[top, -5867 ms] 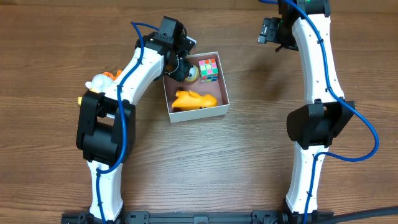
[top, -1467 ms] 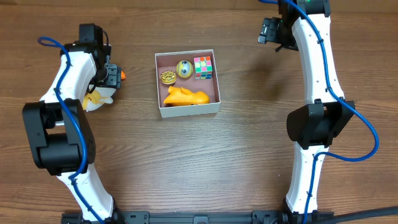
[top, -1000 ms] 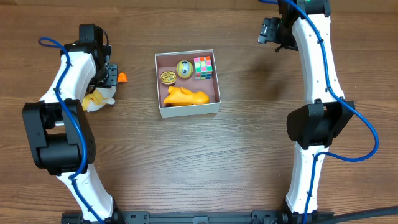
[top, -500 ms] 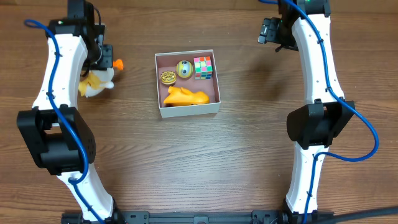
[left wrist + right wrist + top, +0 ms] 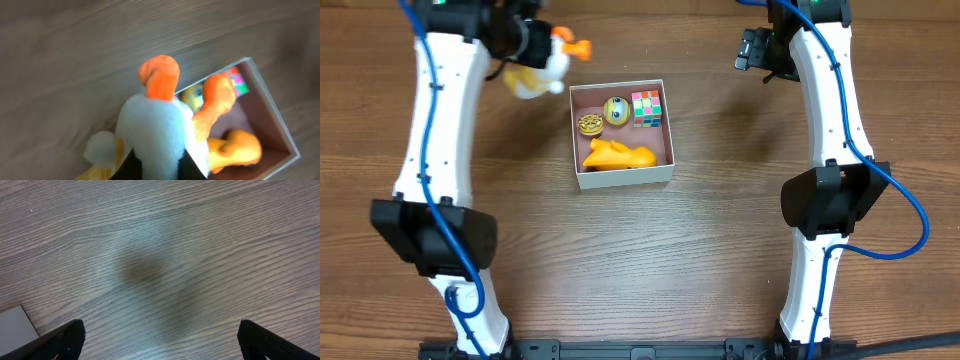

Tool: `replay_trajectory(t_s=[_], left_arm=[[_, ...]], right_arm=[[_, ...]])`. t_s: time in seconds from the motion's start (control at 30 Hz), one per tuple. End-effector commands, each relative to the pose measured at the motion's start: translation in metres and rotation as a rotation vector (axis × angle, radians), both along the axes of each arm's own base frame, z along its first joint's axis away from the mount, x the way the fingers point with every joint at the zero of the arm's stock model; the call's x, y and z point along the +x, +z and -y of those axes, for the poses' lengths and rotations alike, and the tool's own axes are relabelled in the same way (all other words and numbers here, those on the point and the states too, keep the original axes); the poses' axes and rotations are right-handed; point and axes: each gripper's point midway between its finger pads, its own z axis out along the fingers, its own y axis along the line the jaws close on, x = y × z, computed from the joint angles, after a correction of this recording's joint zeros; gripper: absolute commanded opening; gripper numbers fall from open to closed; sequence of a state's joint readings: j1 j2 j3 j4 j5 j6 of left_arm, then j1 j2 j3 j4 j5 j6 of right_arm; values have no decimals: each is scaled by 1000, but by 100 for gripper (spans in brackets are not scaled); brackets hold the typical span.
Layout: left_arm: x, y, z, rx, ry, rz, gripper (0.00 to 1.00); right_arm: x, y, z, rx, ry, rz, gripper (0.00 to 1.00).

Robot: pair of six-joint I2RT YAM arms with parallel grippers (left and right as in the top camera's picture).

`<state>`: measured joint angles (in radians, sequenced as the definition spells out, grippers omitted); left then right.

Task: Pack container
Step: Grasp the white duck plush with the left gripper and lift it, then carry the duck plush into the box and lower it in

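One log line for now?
left gripper: shut on plush duck, airborne beside container | right gripper: open | container: partly filled

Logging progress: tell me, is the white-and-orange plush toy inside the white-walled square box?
No; left end effector holds the white-and-orange plush toy outside the white-walled box.

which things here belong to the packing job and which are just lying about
In the job: container, plush toy held in the left gripper, plus cube, yellow ball, round disc and orange toy already inside.
Just about: only the right gripper, open over the table, holding nothing.
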<state>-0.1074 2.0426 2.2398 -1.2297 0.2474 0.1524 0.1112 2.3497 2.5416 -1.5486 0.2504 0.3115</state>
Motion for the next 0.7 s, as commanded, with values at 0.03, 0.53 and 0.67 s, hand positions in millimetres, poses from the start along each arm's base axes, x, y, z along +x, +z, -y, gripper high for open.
replay_trajectory(t_s=[0.03, 0.53, 0.67], left_arm=[[-3, 11, 62, 80, -262, 120, 8], [4, -100, 141, 87, -429, -37, 4], [-1, -106, 152, 88, -450, -49, 4]], right_arm=[[3, 14, 0, 1, -7, 42, 100], [3, 14, 0, 1, -7, 42, 100], [3, 14, 0, 1, -7, 42, 100]])
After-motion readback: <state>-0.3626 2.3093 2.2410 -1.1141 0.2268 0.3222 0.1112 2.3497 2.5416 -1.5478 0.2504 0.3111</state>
